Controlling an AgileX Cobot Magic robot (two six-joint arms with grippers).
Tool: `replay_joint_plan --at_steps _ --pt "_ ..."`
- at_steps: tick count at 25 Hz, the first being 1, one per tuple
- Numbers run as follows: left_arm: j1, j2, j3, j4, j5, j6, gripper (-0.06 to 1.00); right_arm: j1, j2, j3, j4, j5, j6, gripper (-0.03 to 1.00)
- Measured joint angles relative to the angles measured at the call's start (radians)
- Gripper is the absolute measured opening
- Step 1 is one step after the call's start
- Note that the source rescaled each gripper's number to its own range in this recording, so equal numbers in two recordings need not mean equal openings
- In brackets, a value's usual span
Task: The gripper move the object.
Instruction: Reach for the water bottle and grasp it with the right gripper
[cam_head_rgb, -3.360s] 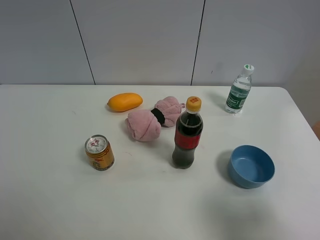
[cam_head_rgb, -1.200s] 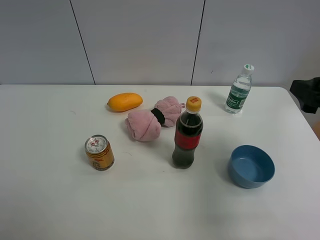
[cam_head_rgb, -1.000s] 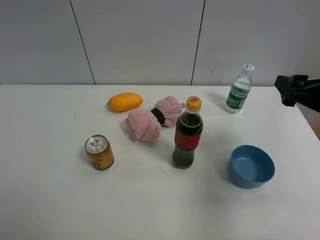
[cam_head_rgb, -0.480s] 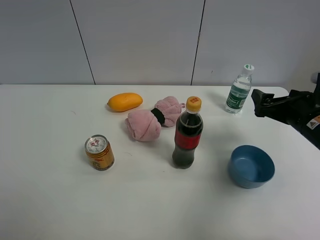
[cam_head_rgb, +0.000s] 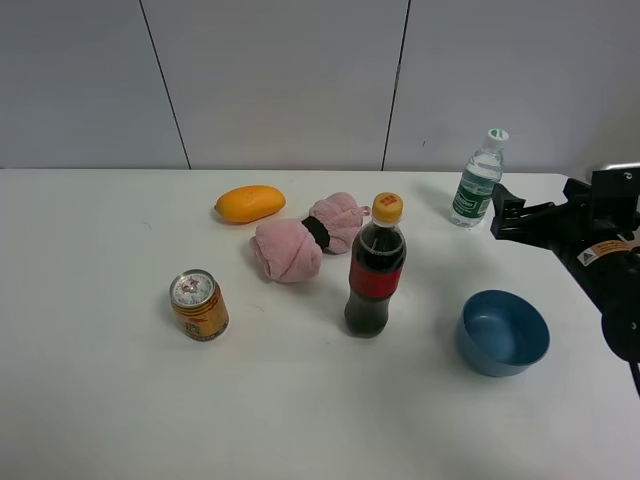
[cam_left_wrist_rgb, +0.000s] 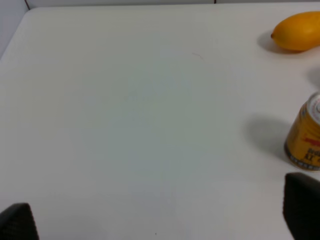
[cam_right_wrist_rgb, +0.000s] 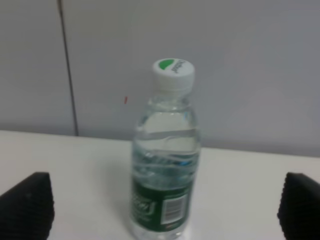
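Table (cam_head_rgb: 100, 400): white, set against a grey panelled wall.

1. Left gripper (cam_left_wrist_rgb: 160, 220): black fingers (cam_left_wrist_rgb: 302, 207) set wide apart, nothing between them, over the bare left part of the table; seen in the left wrist view only.
2. Can (cam_head_rgb: 199, 305): gold, upright, in the left half, toward the front edge.
3. Mango (cam_head_rgb: 250, 203): yellow-orange, lying toward the far edge, left of centre.
4. Towel (cam_head_rgb: 305, 238): pink, rolled, bound by a black band, just right of the mango.
5. Cola bottle (cam_head_rgb: 376, 268): dark, yellow cap, upright near the centre.
6. Water bottle (cam_head_rgb: 477, 180): clear, green label, white cap, upright near the far right corner.
7. Bowl (cam_head_rgb: 503, 333): blue, near the right edge, toward the front.
8. Right gripper (cam_head_rgb: 505, 212): black, orange label, reaching in from the right edge. Fingers (cam_right_wrist_rgb: 30, 205) spread wide, holding nothing, their tips just beside the water bottle and pointed at it, apparently not touching it.
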Motion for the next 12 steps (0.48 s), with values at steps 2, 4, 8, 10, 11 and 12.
replay_joint_plan --at_steps 2,4,8,10,11,12 --pt "0.0 0.0 0.0 0.0 0.0 0.0 1.0 0.0 0.04 -0.001 0.031 -0.037 -0.025 0.78" --pt "0.0 0.0 0.0 0.0 0.0 0.0 1.0 0.0 0.085 -0.002 0.045 -0.046 -0.035 0.78" --pt "0.0 0.0 0.0 0.0 0.0 0.0 1.0 0.0 0.155 -0.002 0.048 -0.045 -0.039 0.78" --pt "0.0 0.0 0.0 0.0 0.0 0.0 1.0 0.0 0.179 -0.008 0.048 -0.045 -0.04 0.78" --pt "0.0 0.0 0.0 0.0 0.0 0.0 1.0 0.0 0.189 -0.017 0.044 -0.045 -0.04 0.78" --pt "0.0 0.0 0.0 0.0 0.0 0.0 1.0 0.0 0.197 -0.027 0.034 -0.045 -0.041 0.78"
